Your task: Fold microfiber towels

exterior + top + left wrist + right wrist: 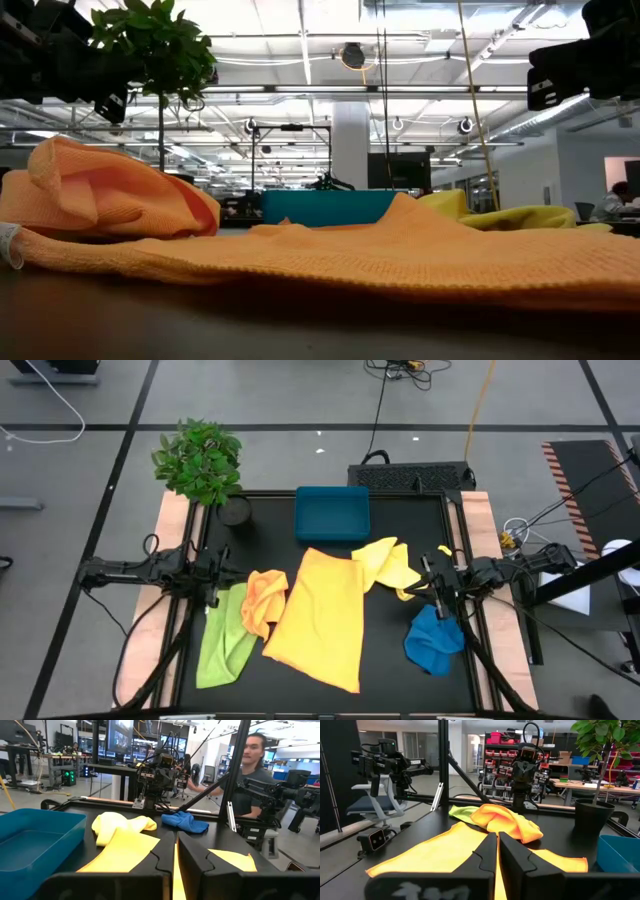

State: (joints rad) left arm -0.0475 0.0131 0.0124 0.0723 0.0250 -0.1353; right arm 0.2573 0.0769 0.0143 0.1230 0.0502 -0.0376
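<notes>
Golden yellow towel (pixel 318 618) lies spread at the table's middle; the teal tray (pixel 332 513) sits behind it; the lime green towel (pixel 224 645) and orange towel (pixel 264 600) lie bunched at its left, the pale yellow towel (pixel 386 565) and blue towel (pixel 434 640) at its right; the left gripper (pixel 212 575) and right gripper (pixel 440 582) hover at either side, jaws closed, holding nothing.
</notes>
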